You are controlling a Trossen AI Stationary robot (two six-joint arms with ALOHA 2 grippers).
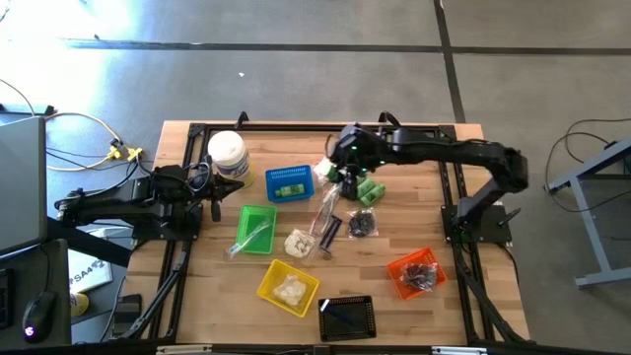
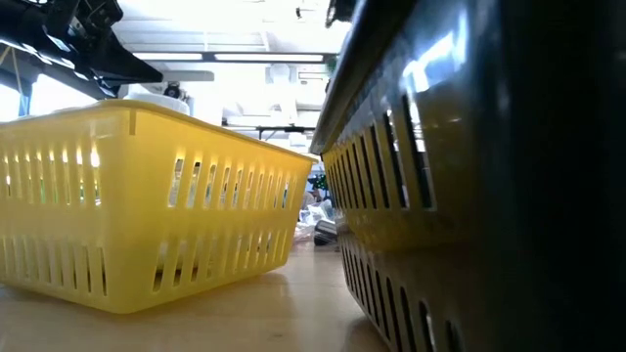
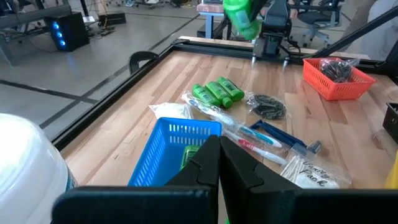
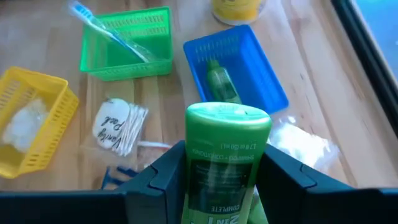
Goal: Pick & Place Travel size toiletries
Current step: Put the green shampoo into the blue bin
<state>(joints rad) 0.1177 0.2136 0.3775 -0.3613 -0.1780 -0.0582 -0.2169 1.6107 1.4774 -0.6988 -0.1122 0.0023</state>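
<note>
Green and capped, a small bottle [image 4: 225,163] is sitting clamped between the dark fingers of the right tool [image 4: 217,177], which is hanging above the table [image 1: 463,306] near the blue basket [image 4: 239,65]. That basket is holding another green bottle [image 4: 221,81]. Three more green bottles [image 3: 217,92] are lying on the wood just beside a dark bundle [image 3: 267,106]. Off by the white-lidded jar [image 1: 227,153], the left tool [image 3: 219,171] is resting with its fingers pressed together, gripping nothing.
</note>
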